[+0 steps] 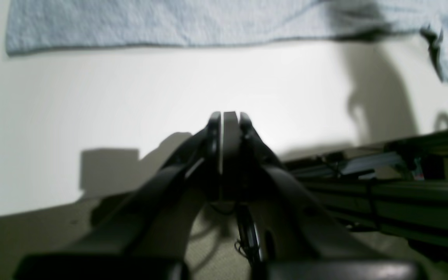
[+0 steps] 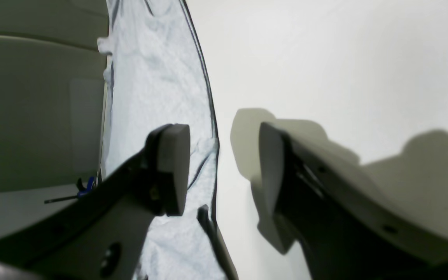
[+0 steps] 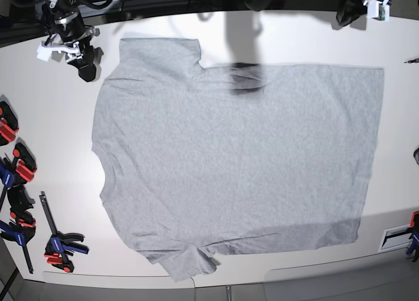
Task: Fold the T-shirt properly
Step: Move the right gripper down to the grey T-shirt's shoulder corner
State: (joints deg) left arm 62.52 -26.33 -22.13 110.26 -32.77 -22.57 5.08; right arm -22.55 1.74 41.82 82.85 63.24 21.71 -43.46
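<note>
Right pincer (image 2: 224,171) agape, grey T-shirt (image 3: 236,163) spread flat, plain

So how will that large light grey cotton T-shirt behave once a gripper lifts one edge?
The light grey cotton T-shirt lies flat with soft wrinkles and a rumpled sleeve, so it will probably drape limply rather than hold its shape. Spread this wide across the white table, the rest would likely drag behind. The open right gripper probably needs a firm pinch on the thin hem.

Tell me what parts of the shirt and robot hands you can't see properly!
- T-shirt underside: hidden in every view, lying flat on the table.
- Left gripper: base view's top edge crops it.
- Shirt's far edge: cut off at the top of the blurry left wrist view.
- Right gripper: blocks some shirt.
</note>
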